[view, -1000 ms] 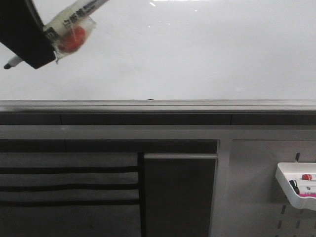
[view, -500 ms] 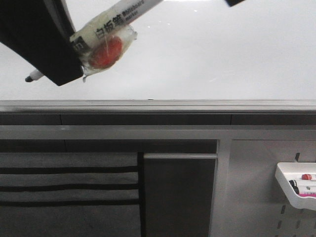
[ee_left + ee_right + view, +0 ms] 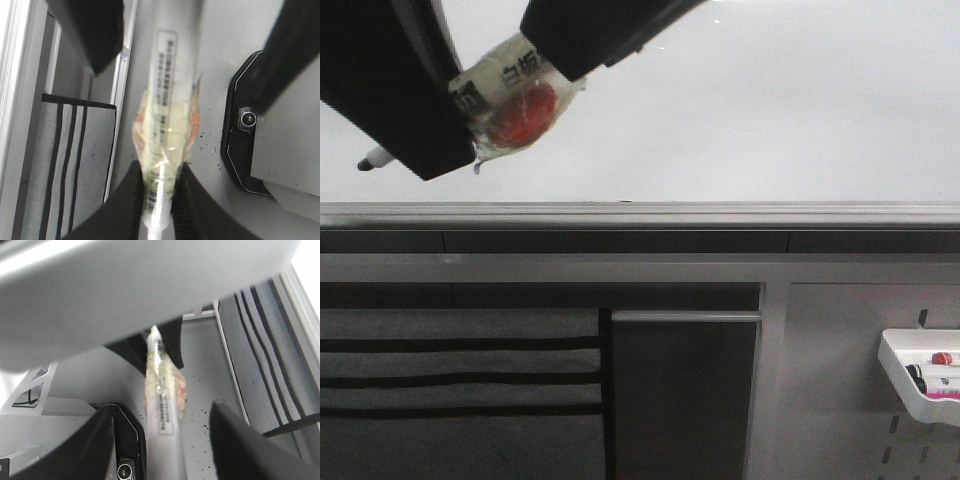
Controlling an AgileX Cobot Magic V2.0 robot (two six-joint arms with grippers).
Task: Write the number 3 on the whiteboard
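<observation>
The whiteboard point(image 3: 770, 110) fills the upper part of the front view, and no number 3 shows on it. My left gripper point(image 3: 455, 115) at the top left is shut on a white marker point(image 3: 505, 78) wrapped in clear tape with a red blob. The marker's black tip point(image 3: 368, 161) points down-left. In the left wrist view the left gripper point(image 3: 159, 185) clamps the marker point(image 3: 170, 75). My right gripper point(image 3: 582, 38) is open, with its fingers on either side of the marker's upper end. In the right wrist view the right gripper point(image 3: 167, 450) straddles the marker point(image 3: 164, 405) without touching it.
A grey metal ledge point(image 3: 640, 215) runs under the board. Below it are a striped grey panel point(image 3: 460, 380), a dark panel point(image 3: 685, 400), and a pale pegboard point(image 3: 830, 400) carrying a white tray point(image 3: 910, 385) of markers at the lower right.
My right gripper has come in from the upper right and now straddles the marker's upper end. My left gripper moved right with the marker, then held nearly still.
</observation>
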